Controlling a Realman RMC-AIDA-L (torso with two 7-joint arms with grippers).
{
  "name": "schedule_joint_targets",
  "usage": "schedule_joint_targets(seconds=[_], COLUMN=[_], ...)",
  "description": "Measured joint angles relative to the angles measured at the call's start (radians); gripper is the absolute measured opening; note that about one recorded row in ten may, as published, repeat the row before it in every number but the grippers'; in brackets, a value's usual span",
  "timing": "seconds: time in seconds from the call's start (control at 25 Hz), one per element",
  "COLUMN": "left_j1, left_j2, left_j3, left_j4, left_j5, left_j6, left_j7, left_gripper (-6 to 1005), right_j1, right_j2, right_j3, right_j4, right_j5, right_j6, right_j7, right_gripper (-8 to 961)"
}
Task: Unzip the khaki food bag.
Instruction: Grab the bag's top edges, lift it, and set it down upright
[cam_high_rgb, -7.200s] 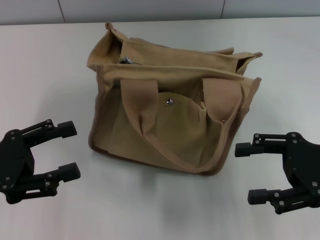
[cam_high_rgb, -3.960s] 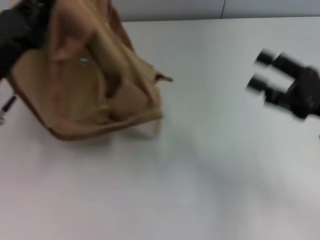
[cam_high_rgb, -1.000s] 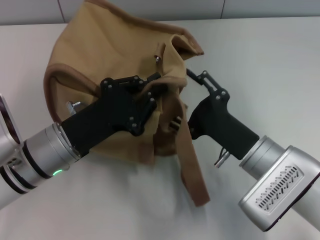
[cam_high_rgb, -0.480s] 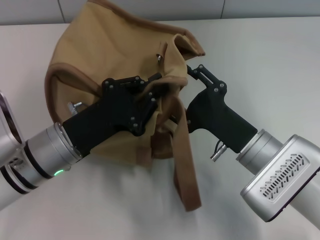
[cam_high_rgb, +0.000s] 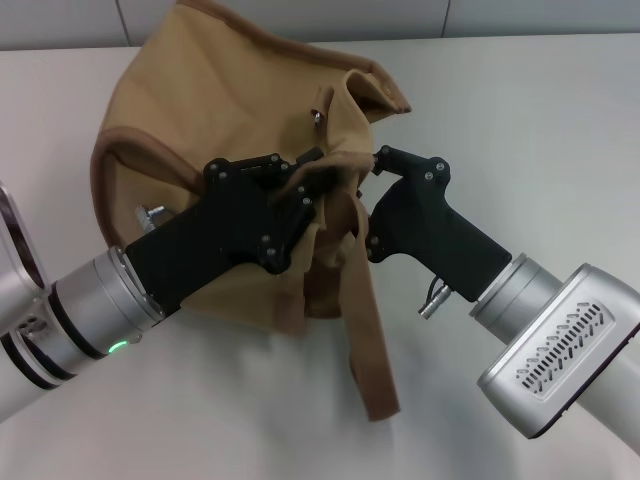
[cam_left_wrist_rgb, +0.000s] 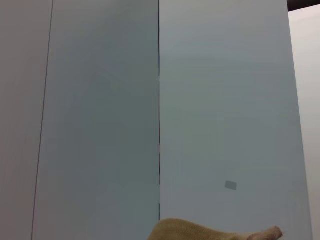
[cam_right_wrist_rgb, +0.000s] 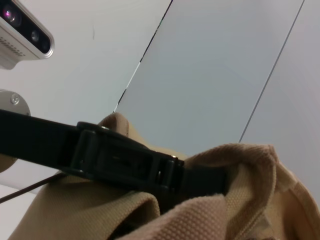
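A lab or test room, by the look of it: a plain white table (cam_high_rgb: 560, 120) with nothing homely on it; pale grey panelled walls (cam_left_wrist_rgb: 100, 125) with dark seams; a sensor camera (cam_right_wrist_rgb: 22, 30) mounted on a robot arm.

A plain white table (cam_high_rgb: 520, 120) carries the khaki food bag (cam_high_rgb: 200, 100), which slumps on it near the far edge.

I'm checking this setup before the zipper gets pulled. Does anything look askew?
Yes: the khaki food bag is tipped over and crumpled instead of standing upright, one strap handle trailing loose across the table. The left gripper and right gripper press into its folds.
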Motion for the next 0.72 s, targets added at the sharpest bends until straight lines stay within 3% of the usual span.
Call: schedule_joint_targets(seconds=[0.28, 0.44, 0.72], left_j1=[-0.001, 0.003, 0.015], left_j2=[0.000, 0.000, 0.000], left_j3=[-0.006, -0.028, -0.210], left_j4=[-0.002, -0.010, -0.092], left_j5=[0.001, -0.003, 0.000], left_j6=[0.004, 0.041, 0.119], left_j7=[0.000, 0.000, -0.005], left_gripper=[89, 89, 89], right_j1=[0.002, 0.001, -0.015], right_j2=[0.000, 0.000, 0.000], right_j3=[-0.002, -0.002, 0.002], right_j4=[-0.003, -0.007, -0.013], right_j5=[0.000, 0.000, 0.000], right_j6=[0.001, 0.001, -0.005], right_j7=[-0.003, -0.001, -0.002], right_gripper=[114, 62, 8])
